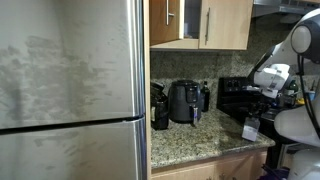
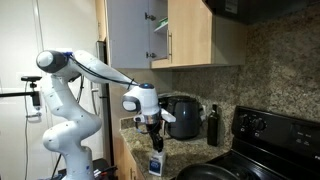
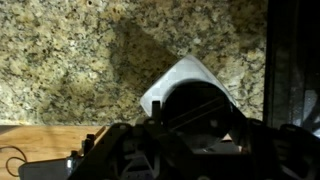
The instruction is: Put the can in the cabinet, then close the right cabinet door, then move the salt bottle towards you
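Hovering above speckled granite counter (image 3: pixel 60 50), your gripper (image 2: pixel 152 124): jaws partly open. Small white squat salt bottle (image 3: pixel 185 75): probably light, rigid, slick; grasp it across the body.

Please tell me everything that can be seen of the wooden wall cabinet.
The cabinet hangs on the wall above the granite counter and a black appliance. It looks like light-brown wood, with flat doors and slim vertical silver handles. In an exterior view a pale surface with two small fittings shows beside a wooden door; whether it is an open door's inner face or the inside, I cannot tell. The pincer is lower down, over the counter.
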